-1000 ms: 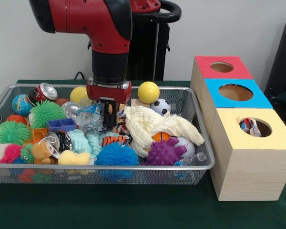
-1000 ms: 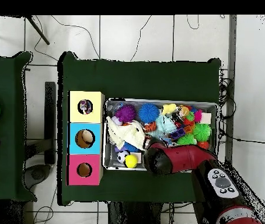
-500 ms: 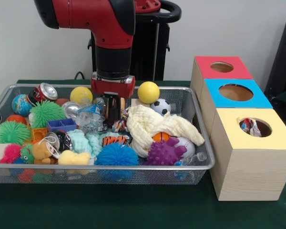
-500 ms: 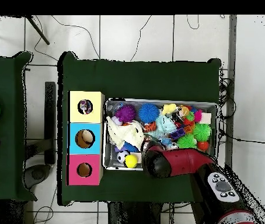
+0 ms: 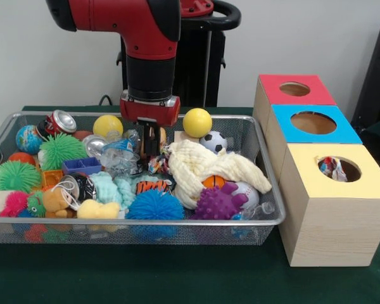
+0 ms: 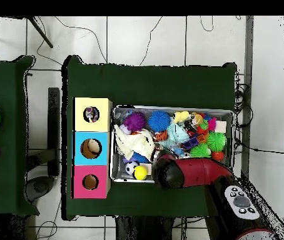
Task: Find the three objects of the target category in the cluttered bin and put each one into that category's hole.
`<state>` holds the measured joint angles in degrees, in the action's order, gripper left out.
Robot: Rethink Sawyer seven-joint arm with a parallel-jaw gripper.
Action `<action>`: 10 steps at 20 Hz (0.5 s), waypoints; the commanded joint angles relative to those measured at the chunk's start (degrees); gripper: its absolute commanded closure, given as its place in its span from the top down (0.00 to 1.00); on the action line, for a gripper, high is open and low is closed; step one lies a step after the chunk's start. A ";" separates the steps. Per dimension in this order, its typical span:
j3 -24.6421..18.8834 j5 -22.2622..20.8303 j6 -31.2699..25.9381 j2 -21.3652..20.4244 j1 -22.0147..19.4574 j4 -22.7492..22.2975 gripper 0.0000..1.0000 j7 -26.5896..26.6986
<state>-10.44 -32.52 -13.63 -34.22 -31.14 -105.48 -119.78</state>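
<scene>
My gripper (image 5: 150, 153) hangs over the back middle of the wire bin (image 5: 273, 190), fingers close together, shut on the top of a multicoloured rope toy (image 5: 156, 164) that dangles just under the tips onto the clutter. A cream cloth (image 5: 206, 166) lies right beside it. Three boxes stand to the right: red-topped (image 5: 296, 89), blue-topped (image 5: 313, 123), and yellow-topped (image 5: 332, 170), whose hole holds a similar multicoloured fabric piece (image 5: 331, 168). In the overhead view the red arm (image 6: 188, 172) covers the gripper; the boxes (image 6: 91, 148) sit left of the bin (image 6: 169, 107).
The bin is crowded: a yellow ball (image 5: 197, 122), soccer ball (image 5: 213, 142), purple spiky toy (image 5: 218, 204), blue spiky ball (image 5: 154, 206), green spiky balls (image 5: 61, 149), a soda can (image 5: 61, 121), a crumpled plastic bottle (image 5: 119, 156) and a globe ball (image 5: 28, 139).
The gripper has risen a little out of the clutter and shifted slightly right, its fingers still shut; the rope toy's top has come up with it.
</scene>
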 commanded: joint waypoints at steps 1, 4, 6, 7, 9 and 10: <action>-7.03 1.43 -3.87 -0.27 -2.03 -4.25 1.00 1.04; -7.39 1.31 -3.33 -0.14 -2.40 -4.40 1.00 0.97; -7.74 1.18 -3.14 -0.05 -2.63 -4.45 1.00 0.98; -7.93 1.15 -3.09 -0.01 -2.75 -4.49 1.00 1.00; -8.12 0.92 -2.65 0.07 -2.86 -4.64 1.00 0.76; -8.18 0.74 -2.21 0.15 -2.93 -4.79 1.00 0.56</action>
<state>-13.15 -32.46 -13.63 -34.75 -32.76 -106.33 -119.78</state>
